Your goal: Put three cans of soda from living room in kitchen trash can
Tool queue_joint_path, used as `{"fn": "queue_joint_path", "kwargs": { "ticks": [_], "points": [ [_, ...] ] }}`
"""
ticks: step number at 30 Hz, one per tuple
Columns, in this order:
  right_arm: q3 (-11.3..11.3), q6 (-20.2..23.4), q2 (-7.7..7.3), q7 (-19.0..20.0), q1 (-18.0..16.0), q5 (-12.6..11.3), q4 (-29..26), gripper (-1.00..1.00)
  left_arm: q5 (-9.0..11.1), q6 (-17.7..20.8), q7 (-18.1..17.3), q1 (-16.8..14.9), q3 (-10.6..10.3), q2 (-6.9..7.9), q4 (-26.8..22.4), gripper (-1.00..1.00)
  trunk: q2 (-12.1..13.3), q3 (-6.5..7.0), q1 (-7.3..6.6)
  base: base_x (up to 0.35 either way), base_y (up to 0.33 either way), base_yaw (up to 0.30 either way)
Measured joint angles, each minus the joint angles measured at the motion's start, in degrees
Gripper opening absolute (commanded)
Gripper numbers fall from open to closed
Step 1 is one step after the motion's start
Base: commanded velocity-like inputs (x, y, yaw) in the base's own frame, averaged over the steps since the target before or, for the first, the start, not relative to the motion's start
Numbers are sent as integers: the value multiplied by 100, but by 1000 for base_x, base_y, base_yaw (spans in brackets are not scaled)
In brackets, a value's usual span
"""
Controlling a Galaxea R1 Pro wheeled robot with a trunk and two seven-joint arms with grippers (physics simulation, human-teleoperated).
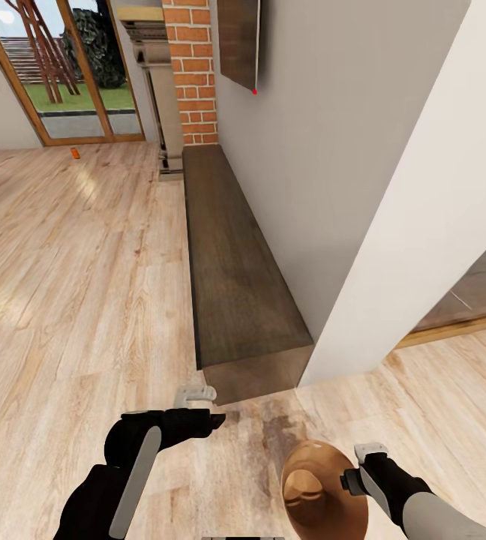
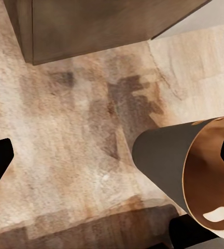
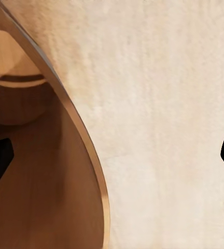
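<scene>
The tash can point(image 1: 312, 491) is low in the head view, close in front of me, its tan inside facing up. In the left wrist view the tash can point(image 2: 164, 158) shows its grey outside and its tan rim. My right gripper point(image 1: 350, 471) is at its rim. In the right wrist view that gripper point(image 3: 112, 161) is open, its fingers wide apart with the rim point(image 3: 88, 150) running between them. My left gripper point(image 1: 214, 409) hovers open over bare floor, left of the bin. A small orange can of soda point(image 1: 75, 153) lies far off by the glass doors.
A long dark wooden bench point(image 1: 235, 262) runs along the grey wall ahead, its near end just beyond my left gripper. A white wall corner point(image 1: 423, 225) stands at the right. A brick column point(image 1: 194, 75) and glass doors point(image 1: 55, 67) are at the back. Open wood floor point(image 1: 70, 285) spreads left.
</scene>
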Motion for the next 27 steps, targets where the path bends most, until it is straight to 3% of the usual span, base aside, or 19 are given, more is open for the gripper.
{"fn": "queue_joint_path", "kwargs": {
  "ticks": [27],
  "points": [
    [2,-9,0,0,0,0,-10,100,0,0,0,0,0,0,9,100,0,0,0,0,0,0]
  ]
}}
